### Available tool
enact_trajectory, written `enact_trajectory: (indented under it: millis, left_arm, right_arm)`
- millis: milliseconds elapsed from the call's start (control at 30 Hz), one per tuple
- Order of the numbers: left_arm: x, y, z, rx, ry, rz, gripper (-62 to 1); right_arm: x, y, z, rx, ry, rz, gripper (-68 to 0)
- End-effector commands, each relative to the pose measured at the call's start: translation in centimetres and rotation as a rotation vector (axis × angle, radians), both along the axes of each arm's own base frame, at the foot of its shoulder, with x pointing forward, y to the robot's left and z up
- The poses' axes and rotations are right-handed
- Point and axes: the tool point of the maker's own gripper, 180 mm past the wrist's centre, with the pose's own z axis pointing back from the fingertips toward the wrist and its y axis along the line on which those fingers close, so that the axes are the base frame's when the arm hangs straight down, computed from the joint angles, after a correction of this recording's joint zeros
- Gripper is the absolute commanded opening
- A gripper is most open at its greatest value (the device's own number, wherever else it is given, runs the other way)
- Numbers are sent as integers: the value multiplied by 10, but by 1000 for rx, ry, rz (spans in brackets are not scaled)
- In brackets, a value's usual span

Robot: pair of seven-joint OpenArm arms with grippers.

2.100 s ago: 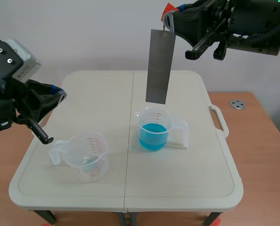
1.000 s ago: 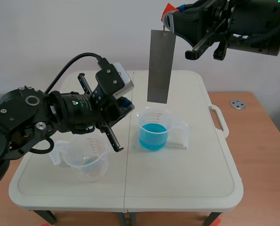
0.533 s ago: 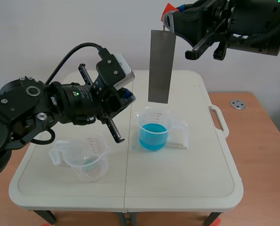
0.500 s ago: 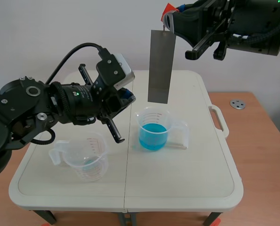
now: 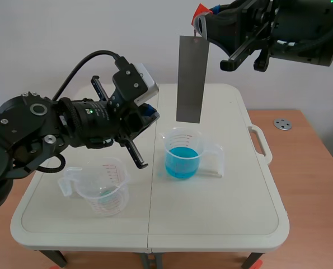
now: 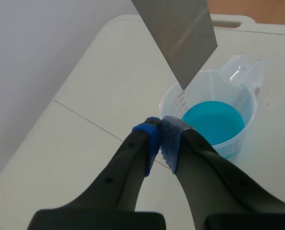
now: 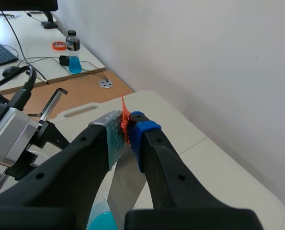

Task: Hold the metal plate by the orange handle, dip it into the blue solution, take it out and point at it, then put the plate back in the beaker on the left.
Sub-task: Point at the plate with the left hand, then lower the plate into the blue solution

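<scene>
The right gripper (image 7: 128,125) clamps the orange handle (image 7: 124,114); the closed left gripper (image 6: 162,127) should aim at the metal plate (image 5: 190,78) without touching it

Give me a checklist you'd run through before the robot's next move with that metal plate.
1. Right jaws clamped on orange handle: ok.
2. Metal plate hanging clear above blue solution beaker: ok.
3. Left jaws shut, aimed at plate's lower corner, not touching: ok.
4. Left beaker upright on table, mouth free: ok.
5. Route to left beaker free: not ok, left arm seems to lie across it.
6. Plate already dipped: cannot tell.
</scene>
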Motion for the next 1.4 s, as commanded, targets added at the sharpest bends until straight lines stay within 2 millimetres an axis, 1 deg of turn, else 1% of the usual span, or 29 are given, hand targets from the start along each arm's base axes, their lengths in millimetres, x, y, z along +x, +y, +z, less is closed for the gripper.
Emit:
enact_trajectory:
  millis: [0,67,233,467,600,767,1000,1200,1367]
  left_arm:
    - [0,9,5,-16,-16,17,-594]
    - [-3,21,2,-11,-15,33,-594]
    - [-19,49,0,-11,4,56,-594]
    - [-52,90,7,-32,53,105,-594]
    - [-72,112,10,-34,90,135,-594]
    - [-95,140,9,-25,140,191,-594]
    - [-130,182,-6,7,227,298,-594]
    - [-170,201,-28,49,334,341,-594]
    - [-208,209,-50,90,447,359,-594]
  right_arm:
    - [0,-1,18,30,-44,4,-661]
    - [0,-1,18,29,-44,4,-661]
    - [1,-2,16,29,-40,1,-661]
    - [6,-6,9,40,-16,-12,-661]
    - [9,-8,1,48,4,-20,-661]
    - [10,-6,-12,61,40,-5,-661]
    - [16,-10,-30,60,68,-20,-661]
    - [20,-9,-46,59,88,-32,-661]
    - [24,-11,-63,59,108,-52,-661]
